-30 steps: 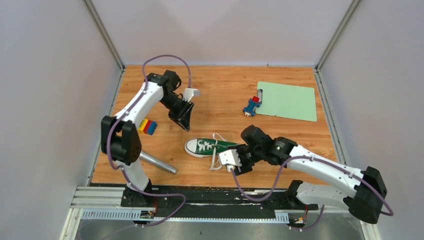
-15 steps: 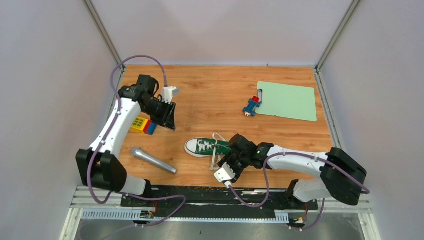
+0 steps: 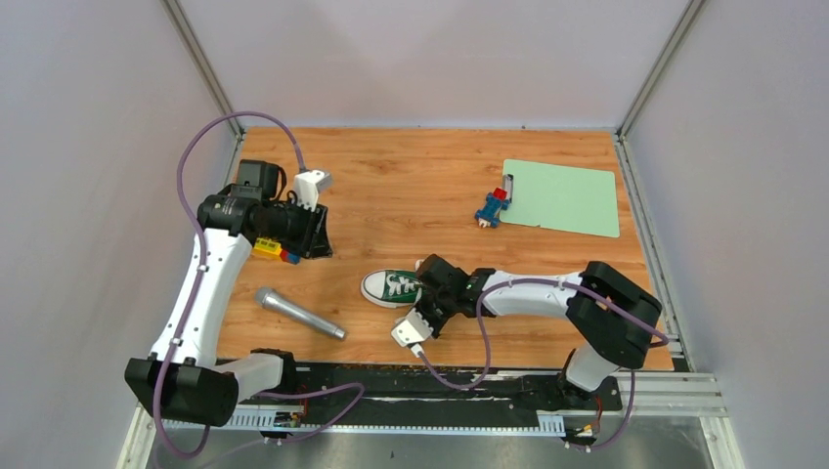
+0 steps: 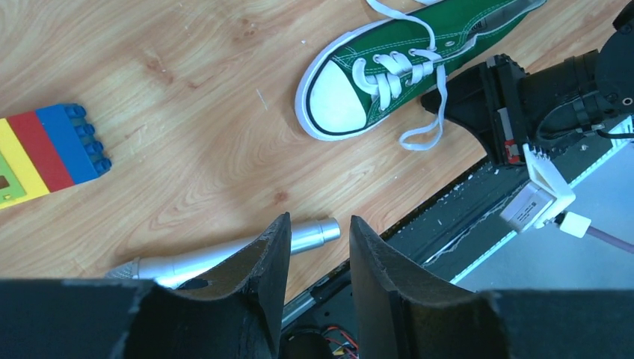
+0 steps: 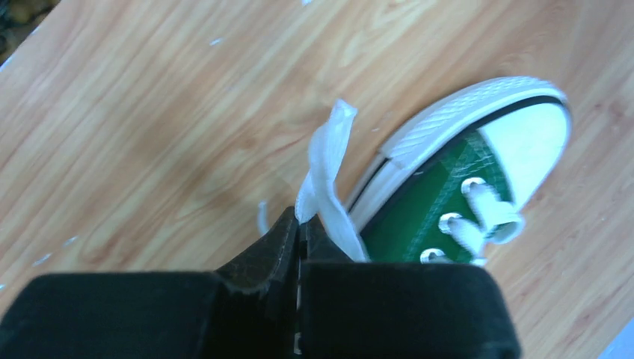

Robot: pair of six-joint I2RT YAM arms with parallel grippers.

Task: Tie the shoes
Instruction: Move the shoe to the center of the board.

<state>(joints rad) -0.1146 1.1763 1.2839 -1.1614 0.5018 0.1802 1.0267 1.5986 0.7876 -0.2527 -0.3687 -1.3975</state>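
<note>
A small green shoe (image 3: 393, 287) with a white toe cap lies on its sole near the table's front, toe to the left. In the left wrist view the shoe (image 4: 419, 45) shows a loose white lace (image 4: 423, 137) trailing off its side. My right gripper (image 3: 427, 302) sits low at the shoe's near side. The right wrist view shows the right gripper (image 5: 300, 217) shut on a white lace (image 5: 327, 161) beside the shoe (image 5: 426, 213). My left gripper (image 3: 313, 237) hangs well left of the shoe; its jaws (image 4: 318, 221) stand open and hold nothing.
A silver microphone (image 3: 300, 314) lies left of the shoe near the front edge. Coloured blocks (image 3: 275, 249) sit under the left arm. A green clipboard (image 3: 564, 196) and a small blue-and-red toy (image 3: 492, 207) are at the back right. A black rail (image 3: 411, 376) runs along the front.
The right gripper slid left along the front to the shoe and shut on a lace. The left arm swung back to the left, away from the shoe.
</note>
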